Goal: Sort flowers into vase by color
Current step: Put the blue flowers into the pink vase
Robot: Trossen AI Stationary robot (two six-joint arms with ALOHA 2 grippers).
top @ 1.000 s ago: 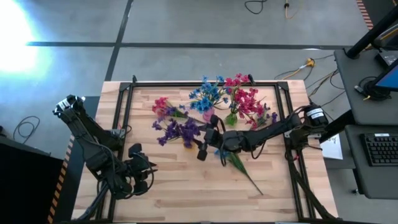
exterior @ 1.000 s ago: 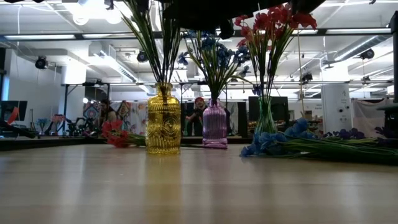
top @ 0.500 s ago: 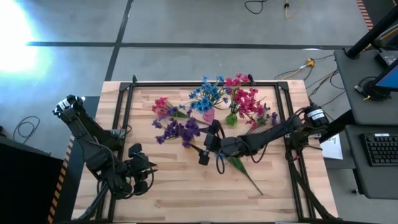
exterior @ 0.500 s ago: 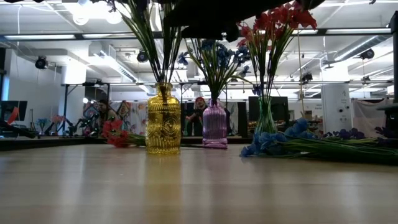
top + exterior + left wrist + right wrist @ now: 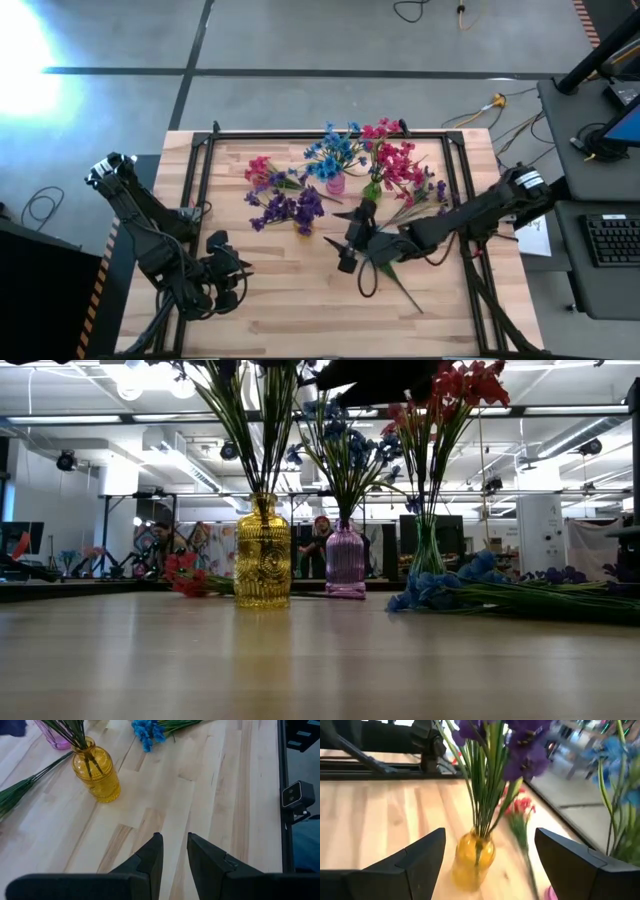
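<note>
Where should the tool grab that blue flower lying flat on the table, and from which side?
Grip the blue flower on its thin green stem, not the bloom. It lies flat on the table, so come straight down from above with the fingers across the stem. The right tool is nearest.

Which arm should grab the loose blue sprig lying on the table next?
The right. Its claw, open and empty, hangs mid-table just beside the blue-flowered, green-stemmed sprig, near the yellow glass vase. The left claw sits parked near the table's near left corner, farther away.
</note>
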